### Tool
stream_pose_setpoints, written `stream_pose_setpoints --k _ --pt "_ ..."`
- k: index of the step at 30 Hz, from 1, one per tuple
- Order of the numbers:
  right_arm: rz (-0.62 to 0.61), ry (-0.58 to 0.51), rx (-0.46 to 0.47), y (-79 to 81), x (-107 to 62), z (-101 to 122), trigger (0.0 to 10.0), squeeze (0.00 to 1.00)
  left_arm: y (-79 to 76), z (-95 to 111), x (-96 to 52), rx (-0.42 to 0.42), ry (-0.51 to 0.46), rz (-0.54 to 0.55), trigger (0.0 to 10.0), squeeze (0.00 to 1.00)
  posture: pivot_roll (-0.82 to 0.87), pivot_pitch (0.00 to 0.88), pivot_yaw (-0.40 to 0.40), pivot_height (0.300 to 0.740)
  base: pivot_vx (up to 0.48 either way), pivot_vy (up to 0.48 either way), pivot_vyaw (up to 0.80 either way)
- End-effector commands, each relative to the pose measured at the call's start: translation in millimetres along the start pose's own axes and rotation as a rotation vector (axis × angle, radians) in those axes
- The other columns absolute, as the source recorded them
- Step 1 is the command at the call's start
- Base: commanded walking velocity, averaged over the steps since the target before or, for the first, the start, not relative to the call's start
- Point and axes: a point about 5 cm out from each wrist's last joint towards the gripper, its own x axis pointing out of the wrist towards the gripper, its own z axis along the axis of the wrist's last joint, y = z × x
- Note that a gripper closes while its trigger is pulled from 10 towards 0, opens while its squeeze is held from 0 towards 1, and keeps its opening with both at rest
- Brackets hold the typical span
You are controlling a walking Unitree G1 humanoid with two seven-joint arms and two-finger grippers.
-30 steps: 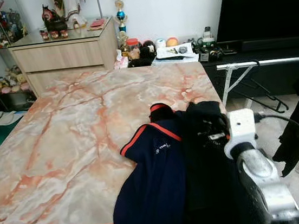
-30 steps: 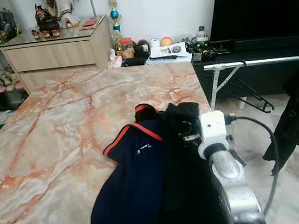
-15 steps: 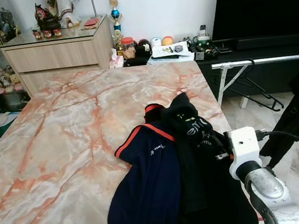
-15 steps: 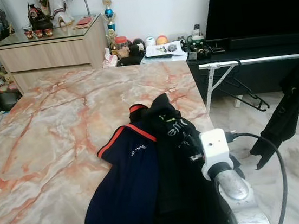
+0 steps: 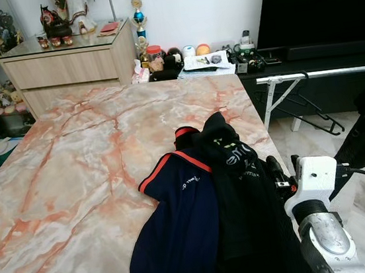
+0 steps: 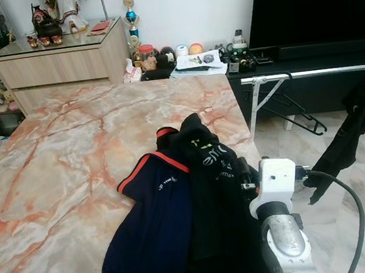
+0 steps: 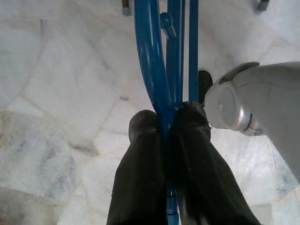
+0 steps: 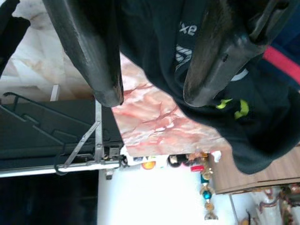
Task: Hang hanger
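The left hand (image 7: 165,124) was pinched on the blue hanger (image 7: 154,70), low over the floor. The right hand (image 8: 150,93), fingers spread, was at the black shirt (image 5: 242,189) near the surface's (image 5: 73,170) right edge. The shirt could slip off, because nothing gripped it.

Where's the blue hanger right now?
The blue hanger is pinched in the left gripper, held low over the tiled floor.
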Motion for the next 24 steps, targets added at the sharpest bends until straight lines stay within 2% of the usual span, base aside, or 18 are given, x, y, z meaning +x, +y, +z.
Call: stream_pose_setpoints --k 1,3,7,15,18,21,23,24 --pt "-0.005 -0.033 0.009 1.2 0.9 6.8 10.0 0.0 -0.7 -3.1 0.1 0.013 0.029 0.005 10.0 0.0 0.09 0.007 0.022 0.74 0.0 0.0 0.0" --pt "-0.02 -0.033 0.007 -1.2 1.8 6.5 10.0 0.0 -8.4 0.7 2.5 0.017 0.027 -0.003 10.0 0.0 0.09 0.007 0.021 0.74 0.0 0.0 0.0" --pt "-0.021 -0.034 -0.003 -3.0 1.8 6.4 10.0 0.0 -13.7 1.5 3.7 0.013 0.031 -0.004 10.0 0.0 0.09 0.009 0.019 0.74 0.0 0.0 0.0" --pt "-0.025 -0.029 -0.01 -4.5 0.8 4.7 10.0 0.0 -18.1 0.4 4.1 0.023 0.035 -0.009 10.0 0.0 0.09 0.01 0.019 0.74 0.0 0.0 0.0" --pt "-0.024 -0.026 -0.015 -4.6 1.0 4.3 10.0 0.0 -22.4 0.6 4.6 0.026 0.034 -0.014 10.0 0.0 0.09 0.011 0.019 0.74 0.0 -0.296 0.0" --pt "-0.008 -0.034 -0.049 -5.2 1.4 5.2 10.0 0.0 -33.1 2.9 6.4 0.028 0.031 -0.024 10.0 0.0 0.09 0.01 0.019 0.74 0.0 -0.306 0.0" --pt "0.002 -0.039 -0.064 -5.1 1.6 5.9 10.0 0.0 -35.8 3.7 6.8 0.028 0.03 -0.026 10.0 0.0 0.09 0.01 0.02 0.74 0.0 -0.306 0.35" --pt "0.015 -0.044 -0.081 -4.3 1.6 6.6 10.0 0.0 -31.1 2.1 6.0 0.027 0.034 -0.022 10.0 0.0 0.09 0.01 0.021 0.74 0.0 -0.304 0.8"
